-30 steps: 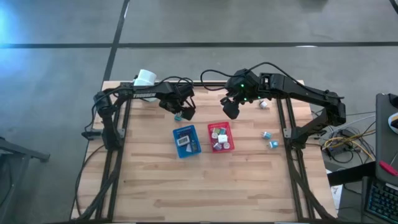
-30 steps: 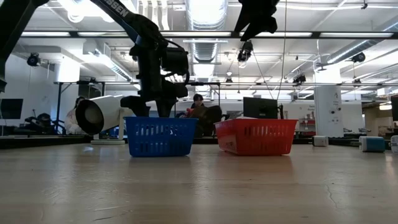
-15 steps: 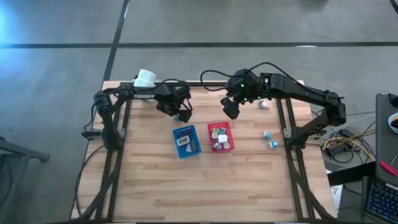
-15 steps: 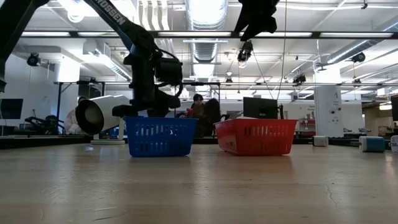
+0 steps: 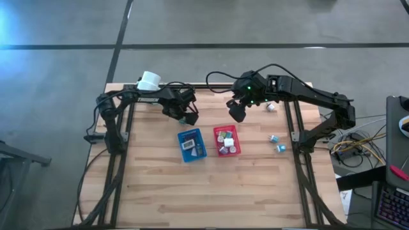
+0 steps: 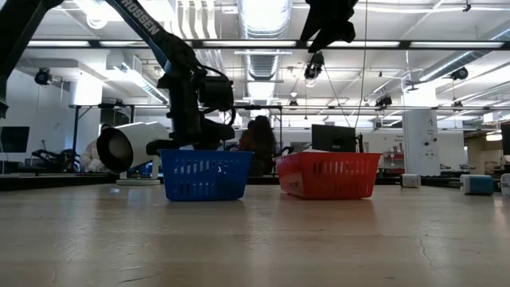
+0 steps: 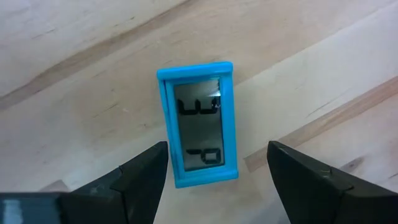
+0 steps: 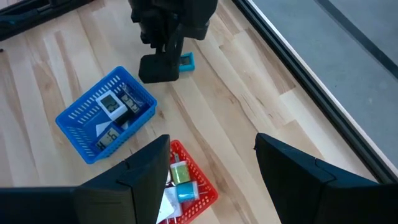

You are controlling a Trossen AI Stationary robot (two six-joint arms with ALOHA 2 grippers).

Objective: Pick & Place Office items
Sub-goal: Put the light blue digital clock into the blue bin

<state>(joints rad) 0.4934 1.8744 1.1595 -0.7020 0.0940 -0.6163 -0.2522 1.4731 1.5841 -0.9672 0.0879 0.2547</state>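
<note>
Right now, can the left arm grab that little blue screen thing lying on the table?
Probably yes. The left end effector hangs right above the teal display piece with its fingers open on either side of it. The piece lies flat on bare wood, with nothing around it in the wrist view. The blue tray sits farther off.

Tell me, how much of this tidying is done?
Roughly half. Several items already sit in the blue tray and red tray. The open left gripper hovers over a teal piece on the table. Three small pieces remain near the waiting right gripper.
</note>
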